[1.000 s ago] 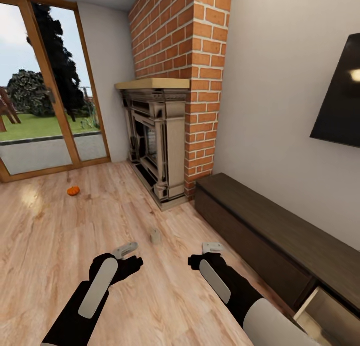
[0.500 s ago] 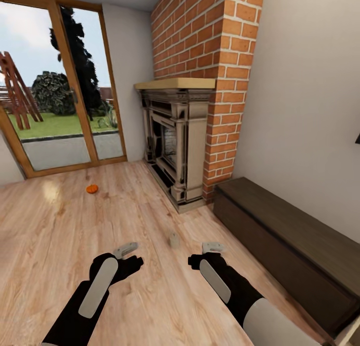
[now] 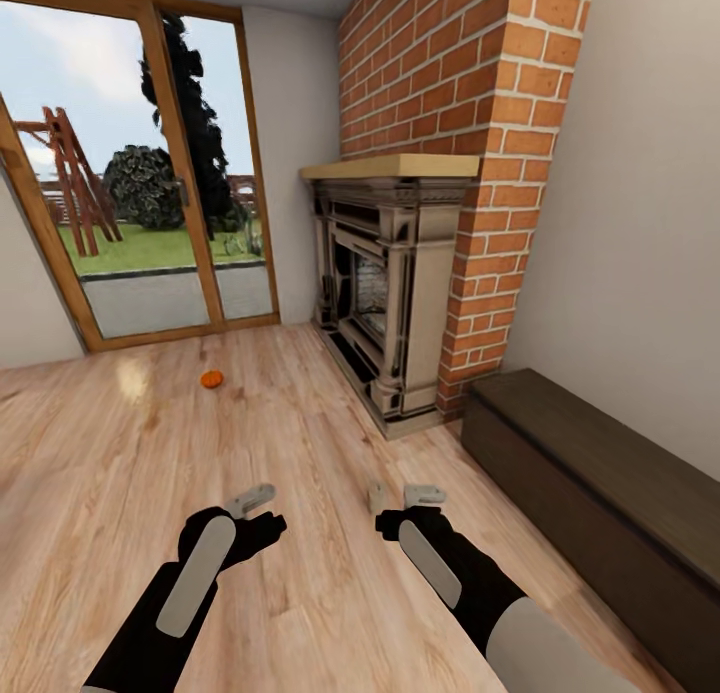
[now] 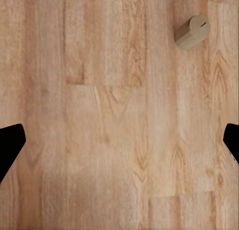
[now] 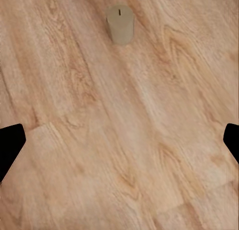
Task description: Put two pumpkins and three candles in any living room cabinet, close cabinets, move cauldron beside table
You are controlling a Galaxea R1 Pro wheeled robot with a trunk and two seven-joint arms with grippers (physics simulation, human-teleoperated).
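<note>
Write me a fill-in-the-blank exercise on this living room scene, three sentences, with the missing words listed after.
1. The candle stands on the wooden ____, just beside the right gripper.
2. The small pumpkin lying near the glass door is ____ in colour.
3. The fireplace is set against a chimney made of red ____.

Missing words: floor; orange; brick
</note>
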